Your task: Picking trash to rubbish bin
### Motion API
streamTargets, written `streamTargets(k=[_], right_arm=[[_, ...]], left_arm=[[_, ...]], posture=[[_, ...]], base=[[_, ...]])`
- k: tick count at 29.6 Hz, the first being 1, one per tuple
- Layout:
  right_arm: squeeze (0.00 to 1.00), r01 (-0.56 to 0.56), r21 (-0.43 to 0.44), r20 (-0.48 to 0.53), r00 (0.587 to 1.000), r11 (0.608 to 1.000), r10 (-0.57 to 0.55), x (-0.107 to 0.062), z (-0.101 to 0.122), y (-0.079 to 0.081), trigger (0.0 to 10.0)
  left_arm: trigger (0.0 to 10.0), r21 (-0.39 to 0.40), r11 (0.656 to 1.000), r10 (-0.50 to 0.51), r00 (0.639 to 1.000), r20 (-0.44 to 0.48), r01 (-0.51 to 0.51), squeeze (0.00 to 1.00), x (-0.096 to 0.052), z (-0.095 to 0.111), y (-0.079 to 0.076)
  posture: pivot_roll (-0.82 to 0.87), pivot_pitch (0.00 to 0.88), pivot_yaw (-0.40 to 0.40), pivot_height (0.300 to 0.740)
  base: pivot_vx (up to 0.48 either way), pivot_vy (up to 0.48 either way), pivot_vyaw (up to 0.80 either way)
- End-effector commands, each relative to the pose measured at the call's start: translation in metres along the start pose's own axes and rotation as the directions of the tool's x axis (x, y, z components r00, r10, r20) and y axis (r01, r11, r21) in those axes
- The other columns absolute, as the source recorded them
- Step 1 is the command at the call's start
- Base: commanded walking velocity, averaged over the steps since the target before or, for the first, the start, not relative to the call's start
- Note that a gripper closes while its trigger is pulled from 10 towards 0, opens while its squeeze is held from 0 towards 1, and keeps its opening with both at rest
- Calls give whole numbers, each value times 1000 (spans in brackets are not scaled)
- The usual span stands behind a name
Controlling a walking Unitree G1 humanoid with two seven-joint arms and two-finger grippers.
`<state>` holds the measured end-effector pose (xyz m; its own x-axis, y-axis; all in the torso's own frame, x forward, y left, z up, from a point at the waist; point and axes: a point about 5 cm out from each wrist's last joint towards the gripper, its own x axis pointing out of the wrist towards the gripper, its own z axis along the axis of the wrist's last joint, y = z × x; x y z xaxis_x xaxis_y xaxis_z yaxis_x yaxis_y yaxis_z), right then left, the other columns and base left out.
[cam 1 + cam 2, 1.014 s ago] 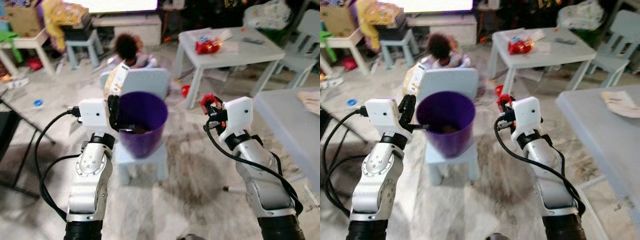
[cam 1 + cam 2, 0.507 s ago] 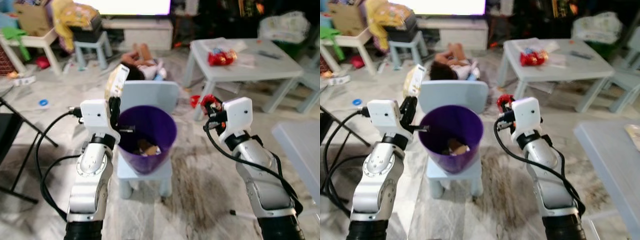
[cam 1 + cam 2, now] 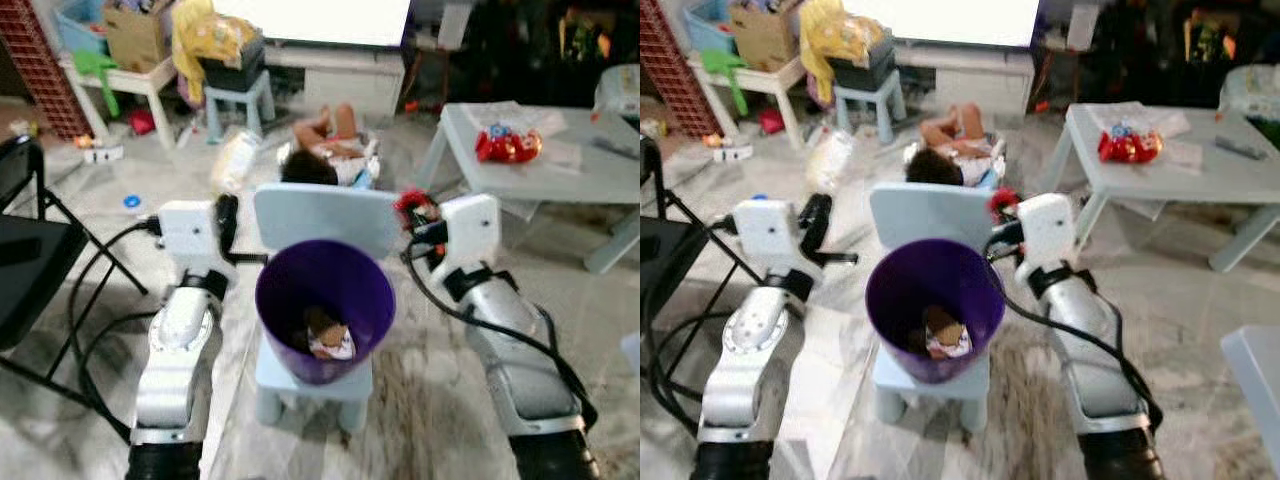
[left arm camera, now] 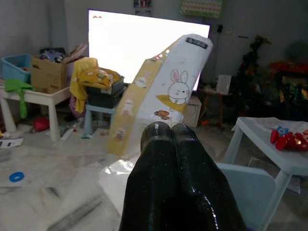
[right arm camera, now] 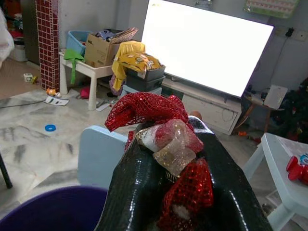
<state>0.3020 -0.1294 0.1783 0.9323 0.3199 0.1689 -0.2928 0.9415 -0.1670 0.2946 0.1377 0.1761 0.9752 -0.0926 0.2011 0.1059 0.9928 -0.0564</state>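
Note:
A purple bin [image 3: 325,305] stands on the seat of a small pale blue chair [image 3: 320,215], between my two arms, with a few scraps of trash [image 3: 328,335] at its bottom. My left gripper [image 3: 228,212] is level with the bin's left rim, shut on a yellow and white packet [image 4: 163,91] with a rabbit print. To the right of the rim, by the chair's back, my right gripper [image 3: 418,210] is shut on a crumpled red mesh wrapper [image 5: 156,127].
A person [image 3: 325,150] lies on the floor just behind the chair. A pale table [image 3: 560,175] with a red packet [image 3: 507,145] stands at the right. On the left is a black folding chair [image 3: 30,260]. Stools and boxes line the back wall.
The whole view has shifted as the camera moved: the bin now shows lower and nearer, between my arms. Both grippers keep their hold on their trash.

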Motion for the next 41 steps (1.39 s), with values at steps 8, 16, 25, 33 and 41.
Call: streamTargets(k=[8, 16, 25, 33, 41], right_arm=[[0, 32, -14, 4, 999, 999, -32, -3, 1, -10, 0], [0, 36, -16, 6, 999, 999, -36, -4, 3, -11, 0], [0, 43, -23, 10, 999, 999, -43, -5, 5, -12, 0], [0, 51, -27, 7, 999, 998, -51, -7, 5, -13, 0], [0, 51, -26, 0, 999, 998, -51, -9, 4, -13, 0]], left_arm=[[0, -45, 998, -52, 989, -135, 46, 0, 4, -20, -8], [0, -121, 993, -49, 914, -402, 0, 0, 8, -61, -7], [0, -219, 971, -206, 815, -541, 100, 0, 21, -88, -17], [10000, -306, 948, -262, 755, -602, 85, 1000, 17, -104, -23], [10000, -331, 939, -290, 727, -623, 90, 1000, 14, -112, -27]], posture=[[49, 101, -64, 740], [36, 107, -61, 740], [15, 113, -55, 740], [8, 117, -52, 740], [6, 129, -51, 740]], base=[[0, 0, 0], [0, 0, 0], [0, 0, 0], [0, 0, 0], [0, 0, 0]])
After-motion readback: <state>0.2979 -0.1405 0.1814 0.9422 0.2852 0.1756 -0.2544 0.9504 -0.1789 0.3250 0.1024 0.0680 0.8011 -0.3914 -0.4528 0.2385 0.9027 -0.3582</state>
